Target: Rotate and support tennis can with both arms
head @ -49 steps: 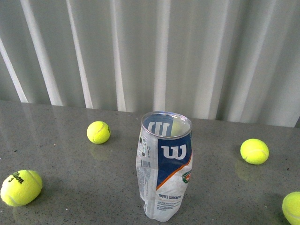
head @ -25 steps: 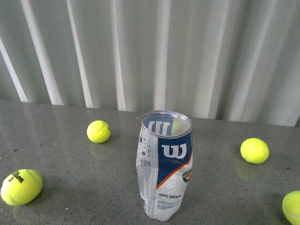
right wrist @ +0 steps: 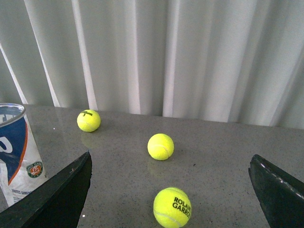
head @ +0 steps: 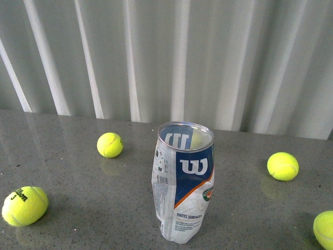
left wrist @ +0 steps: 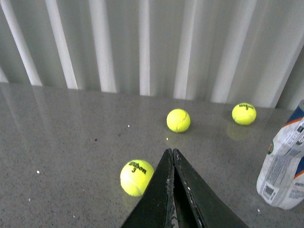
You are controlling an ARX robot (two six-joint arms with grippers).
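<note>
A tennis can (head: 183, 182) is standing upright and open-mouthed near the middle of the grey counter (head: 78, 208), close to its near edge, its plastic wall visibly crumpled and its silver rim facing up, while neither arm is touching it and neither is showing in the front view. The left gripper (left wrist: 172, 156) is sitting with its black fingers pressed together, tips meeting and holding nothing, well apart from the can toward the counter's left side, with a ball (left wrist: 137, 177) lying just beside its tips. The right gripper (right wrist: 171, 164) is spreading wide, its two fingers framing counter with tennis balls on it, the can (right wrist: 19, 152) lying outside that span. Loose tennis balls are dotting the surface: one (head: 24, 205) near the near-left corner, one (head: 110, 145) toward the far edge left of the can, one (head: 282, 166) toward the right edge and one (head: 323, 230) at the near-right corner. The likely risks: the dented, empty can is looking light and easy to tip or skate away if one arm is pushing before the other is bracing it; a hard squeeze is likely to buckle the wall further; and a sweeping arm could be scattering balls into the can's base.
</note>
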